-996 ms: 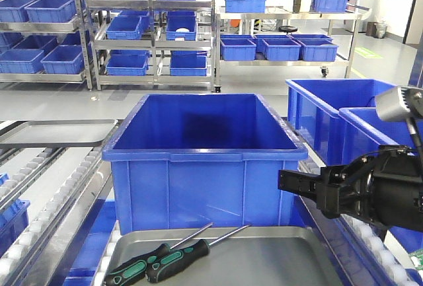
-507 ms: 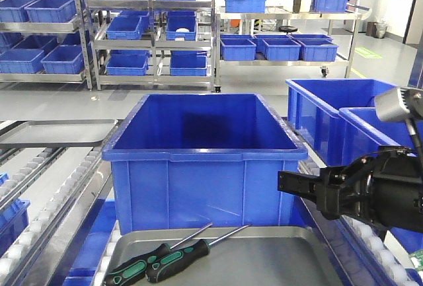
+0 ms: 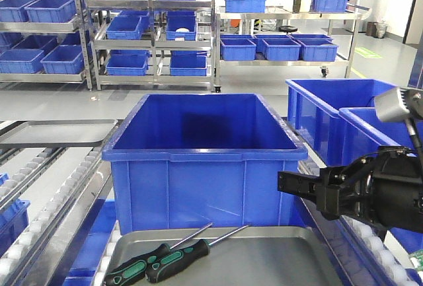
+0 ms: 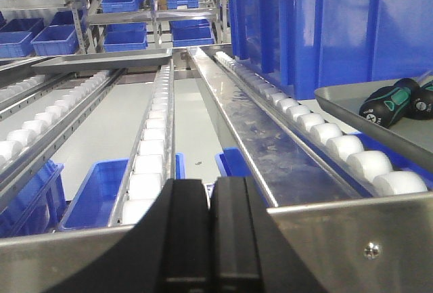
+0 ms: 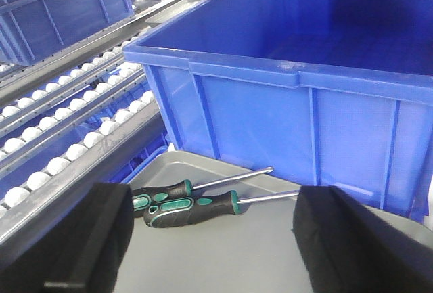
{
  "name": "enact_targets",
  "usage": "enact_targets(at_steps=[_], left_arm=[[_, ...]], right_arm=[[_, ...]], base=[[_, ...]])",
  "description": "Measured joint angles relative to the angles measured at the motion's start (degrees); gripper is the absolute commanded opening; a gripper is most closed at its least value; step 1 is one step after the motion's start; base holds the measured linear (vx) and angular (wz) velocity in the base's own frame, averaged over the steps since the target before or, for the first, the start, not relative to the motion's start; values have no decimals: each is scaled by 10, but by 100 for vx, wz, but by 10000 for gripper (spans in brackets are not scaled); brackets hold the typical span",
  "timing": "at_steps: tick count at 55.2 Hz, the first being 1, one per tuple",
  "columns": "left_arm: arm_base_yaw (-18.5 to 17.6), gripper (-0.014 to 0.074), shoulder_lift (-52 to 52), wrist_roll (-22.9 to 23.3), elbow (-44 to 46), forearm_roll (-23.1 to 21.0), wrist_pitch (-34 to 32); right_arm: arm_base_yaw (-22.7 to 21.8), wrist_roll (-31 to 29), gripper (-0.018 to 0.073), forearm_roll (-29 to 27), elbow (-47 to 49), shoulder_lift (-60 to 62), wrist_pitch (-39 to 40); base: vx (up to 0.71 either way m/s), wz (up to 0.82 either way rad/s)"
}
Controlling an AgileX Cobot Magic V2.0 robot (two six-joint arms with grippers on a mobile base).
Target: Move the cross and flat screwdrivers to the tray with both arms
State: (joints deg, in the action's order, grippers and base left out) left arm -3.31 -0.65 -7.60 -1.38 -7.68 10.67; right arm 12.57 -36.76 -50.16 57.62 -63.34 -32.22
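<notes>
On tray [image 3: 277, 259]: both screwdrivers [image 5: 191, 206]; L wrist cam: L gripper [image 4: 211, 239] prob. closed.

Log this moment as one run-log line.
screwdrivers: both lying side by side in tray | left gripper: shut, empty | right gripper: open, above tray, holding nothing | blue crate: behind tray

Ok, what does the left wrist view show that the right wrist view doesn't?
Only the left wrist view: the left pincer shut, a second grey tray far up the roller lanes, and background shelves. Only the right wrist view: the open right pincer, both screwdriver shafts and the crate's interior. Both: the screwdrivers lying in the tray beside the blue crate.
</notes>
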Motion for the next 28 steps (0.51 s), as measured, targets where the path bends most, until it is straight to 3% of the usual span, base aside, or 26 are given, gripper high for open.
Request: enact_targets(at_steps=[6, 14, 21, 28], left_arm=[[0, -6, 0, 0, 0, 0, 0], [0, -6, 0, 0, 0, 0, 0], [0, -6, 0, 0, 0, 0, 0], [0, -6, 0, 0, 0, 0, 0]], right_arm=[[0, -6, 524, 2, 0, 0, 0], [0, 15, 361, 24, -18, 16, 10], [0, 126, 163, 87, -91, 72, 67], [0, 266, -15, 230, -188, 163, 116]], base=[[0, 0], [0, 0], [0, 0], [0, 0]])
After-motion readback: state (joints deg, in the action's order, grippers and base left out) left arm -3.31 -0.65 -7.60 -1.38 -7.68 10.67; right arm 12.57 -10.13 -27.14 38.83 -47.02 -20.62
